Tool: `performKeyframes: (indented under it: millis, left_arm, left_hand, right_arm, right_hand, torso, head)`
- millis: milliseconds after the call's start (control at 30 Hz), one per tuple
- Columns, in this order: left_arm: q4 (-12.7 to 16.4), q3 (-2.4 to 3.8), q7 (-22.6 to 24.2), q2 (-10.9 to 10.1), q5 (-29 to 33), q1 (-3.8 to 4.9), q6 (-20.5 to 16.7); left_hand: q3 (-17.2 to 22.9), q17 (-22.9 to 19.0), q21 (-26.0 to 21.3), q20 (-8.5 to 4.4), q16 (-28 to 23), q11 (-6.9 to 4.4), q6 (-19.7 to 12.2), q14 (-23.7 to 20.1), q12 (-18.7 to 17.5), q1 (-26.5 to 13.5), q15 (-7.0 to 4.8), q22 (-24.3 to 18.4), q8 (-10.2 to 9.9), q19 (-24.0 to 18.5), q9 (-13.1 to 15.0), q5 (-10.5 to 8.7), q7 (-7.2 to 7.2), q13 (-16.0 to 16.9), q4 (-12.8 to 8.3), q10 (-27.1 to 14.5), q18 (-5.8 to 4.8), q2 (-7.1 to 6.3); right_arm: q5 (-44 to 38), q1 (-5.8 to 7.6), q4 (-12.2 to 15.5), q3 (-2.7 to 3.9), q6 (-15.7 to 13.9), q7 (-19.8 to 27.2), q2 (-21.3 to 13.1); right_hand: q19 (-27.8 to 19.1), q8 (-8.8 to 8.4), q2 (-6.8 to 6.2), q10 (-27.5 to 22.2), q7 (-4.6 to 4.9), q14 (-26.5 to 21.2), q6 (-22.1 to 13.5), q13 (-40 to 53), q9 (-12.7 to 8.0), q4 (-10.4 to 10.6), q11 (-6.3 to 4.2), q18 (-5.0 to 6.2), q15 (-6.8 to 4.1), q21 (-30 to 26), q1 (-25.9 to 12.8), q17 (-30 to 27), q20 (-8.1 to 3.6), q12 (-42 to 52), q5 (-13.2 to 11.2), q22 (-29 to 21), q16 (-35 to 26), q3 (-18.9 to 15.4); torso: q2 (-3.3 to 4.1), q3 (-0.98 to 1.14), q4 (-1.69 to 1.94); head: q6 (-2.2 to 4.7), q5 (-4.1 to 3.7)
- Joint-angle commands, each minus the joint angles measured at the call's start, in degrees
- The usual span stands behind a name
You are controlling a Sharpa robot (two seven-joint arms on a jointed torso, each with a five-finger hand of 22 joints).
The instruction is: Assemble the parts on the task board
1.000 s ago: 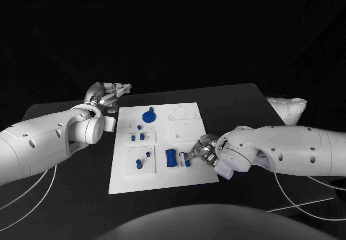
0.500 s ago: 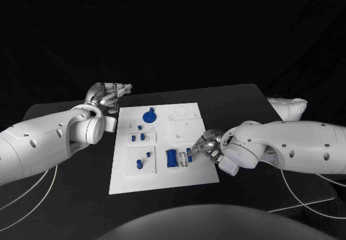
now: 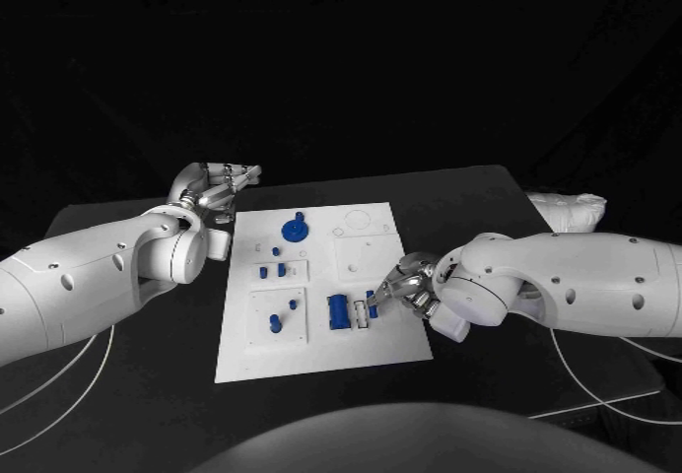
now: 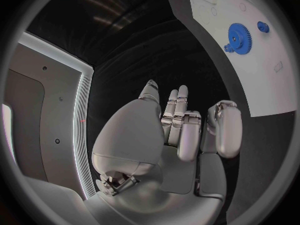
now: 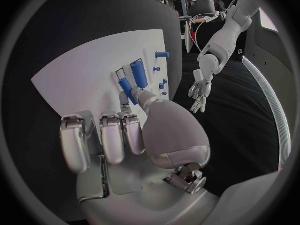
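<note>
White, the board (image 3: pixel 320 340) lies mid-table (image 3: pixel 469 197), blue parts spread across it: a gear (image 3: pixel 293 232) toward the far end, small pegs (image 3: pixel 279 269) in the middle, and a long bar (image 3: pixel 338 311) near the right edge. The right hand (image 3: pixel 399 294) sits at that right edge, beside the bar, palm down. In the right wrist view its fingers (image 5: pixel 103 137) are curled in side by side while the thumb reaches to a short blue piece (image 5: pixel 127 89) next to the bar (image 5: pixel 139 73); whether it pinches that piece I cannot tell. The left hand (image 3: pixel 213 186) hangs off the board's far left corner, over bare table, fingers loosely spread and holding nothing (image 4: pixel 178 130). The gear (image 4: pixel 238 36) lies well apart from it.
</note>
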Motion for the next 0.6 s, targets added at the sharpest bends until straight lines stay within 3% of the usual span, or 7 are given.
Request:
performKeyframes:
  millis: [33,600]
  left_arm:
    - [0.1,0.03,0.2,0.1,-0.2,0.04,0.9]
    - [0.2,0.03,0.1,0.1,-0.3,0.04,0.8]
  left_hand:
    - [-0.5,14.3,-0.4,0.19,0.0,0.09,-0.2,5.6,0.2,0.1,0.19,12.3,0.2,0.0,0.1,0.25,-0.04,0.1,-0.1,-0.3,-0.14,0.81]
    - [-0.5,14.3,-0.4,0.19,0.0,0.09,-0.2,5.6,0.2,0.1,0.19,12.3,0.2,0.0,0.1,0.25,-0.04,0.1,-0.1,-0.3,-0.14,0.81]
  right_arm:
    - [1.3,-0.1,-0.6,-0.02,3.8,-2.0,0.5]
    - [2.3,-0.58,-3.2,-0.03,5.7,-3.8,2.9]
  right_hand:
    - [6.0,-0.28,-0.7,6.0,0.15,6.0,0.4,15.1,0.0,0.2,-0.4,-0.81,-0.29,0.3,0.1,15.1,-0.32,0.2,-0.2,15.1,0.4,-0.2]
    - [6.0,-0.98,-0.79,6.0,0.1,6.0,0.8,15.1,-0.4,0.6,-0.46,-0.81,-0.34,0.3,-0.2,15.1,-0.41,0.2,-1.1,15.1,0.4,-0.4]
  torso:
    - [0.03,0.02,-0.01]
    - [-0.02,-0.04,0.02]
  head:
    - [0.0,0.05]
    - [0.0,0.03]
